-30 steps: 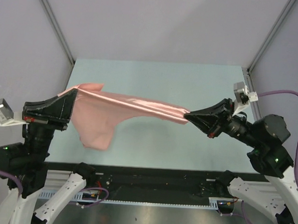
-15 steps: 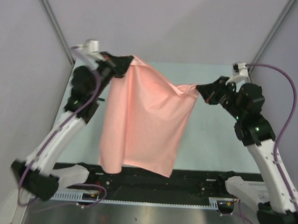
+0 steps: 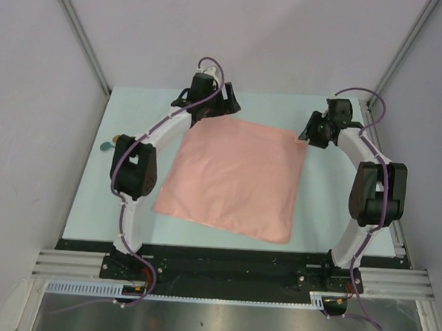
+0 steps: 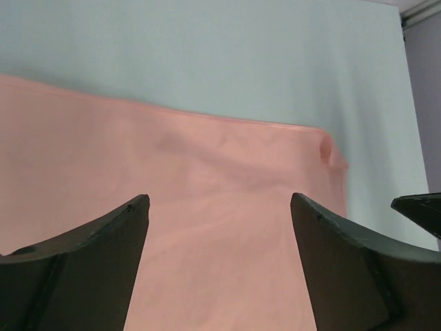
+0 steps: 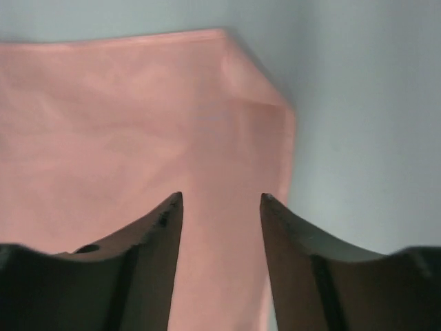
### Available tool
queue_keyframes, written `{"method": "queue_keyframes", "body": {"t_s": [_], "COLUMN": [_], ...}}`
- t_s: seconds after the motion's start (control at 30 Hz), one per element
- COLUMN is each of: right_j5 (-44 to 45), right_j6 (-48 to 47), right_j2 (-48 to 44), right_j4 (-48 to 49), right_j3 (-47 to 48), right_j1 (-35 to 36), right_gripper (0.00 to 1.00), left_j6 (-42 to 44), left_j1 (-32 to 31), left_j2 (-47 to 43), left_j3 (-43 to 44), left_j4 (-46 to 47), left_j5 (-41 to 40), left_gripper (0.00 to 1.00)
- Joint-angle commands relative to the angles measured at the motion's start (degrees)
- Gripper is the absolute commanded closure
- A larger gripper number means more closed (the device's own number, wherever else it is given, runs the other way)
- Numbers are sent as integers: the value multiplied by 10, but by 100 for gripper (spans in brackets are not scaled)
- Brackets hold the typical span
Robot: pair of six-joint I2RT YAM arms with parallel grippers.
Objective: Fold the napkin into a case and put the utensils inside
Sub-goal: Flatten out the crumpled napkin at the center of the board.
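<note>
The salmon-pink napkin (image 3: 235,177) lies spread flat as a square in the middle of the table. My left gripper (image 3: 213,112) hovers at its far left corner, jaws wide open, with only flat cloth (image 4: 207,172) showing below and between them. My right gripper (image 3: 306,133) is at the far right corner, jaws open with nothing between them, above the cloth's corner (image 5: 124,124). The utensils (image 3: 109,141) show as small teal and golden bits at the table's left edge, partly hidden by the left arm. No case shape is seen.
The pale green table (image 3: 329,216) has bare strips on both sides of the cloth and behind it. Grey walls and slanted frame posts (image 3: 80,32) close in the back and sides. Both arms stretch far across the table.
Both arms carried the hanging napkin to the far side and laid it flat. Both grippers, shut on its corners before, have opened and let go.
</note>
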Motion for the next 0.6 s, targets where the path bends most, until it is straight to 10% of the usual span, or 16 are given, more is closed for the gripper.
{"method": "queue_keyframes", "body": {"t_s": [0.0,0.27,0.57], "right_j5": [230,189,179], "right_j6": [-54,8,104], "right_j2": [-56,-203,-268], "right_j4": [-73,-87,80], "right_j3": [39,-154,-375], "right_j1": [35,107,166], "right_gripper": [32,4,38], "left_j6": [-20,-109,-106], "left_j1": [0,5,50], "left_j2": [-138,-391,-533], "left_j3": [-47,-398,-626], "left_j4": [-81,-120,-149], "left_j5": [-72,-171,-156], "left_gripper": [11,14,32]}}
